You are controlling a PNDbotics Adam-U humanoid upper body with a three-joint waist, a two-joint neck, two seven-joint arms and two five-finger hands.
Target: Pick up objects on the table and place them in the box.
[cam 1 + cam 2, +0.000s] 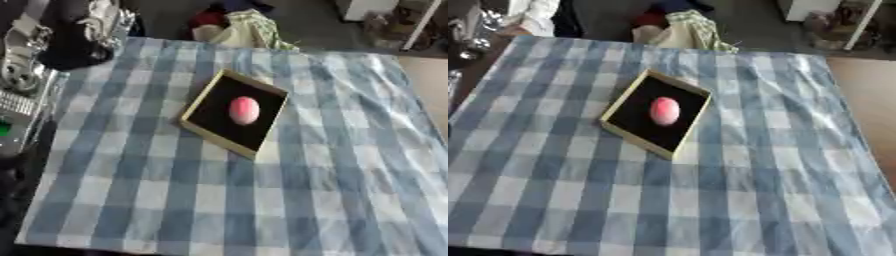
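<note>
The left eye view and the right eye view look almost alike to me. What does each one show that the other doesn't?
The left eye view shows more of the silver and black machinery along the table's left edge, with a small green spot on it. Only the right eye view shows a white sleeve at the far left corner and more bare brown table top on the right. Both share the blue and white checked tablecloth, the shallow tan-rimmed box with a black inside and the pink ball lying in it. Both show parts of robot hands.
</note>
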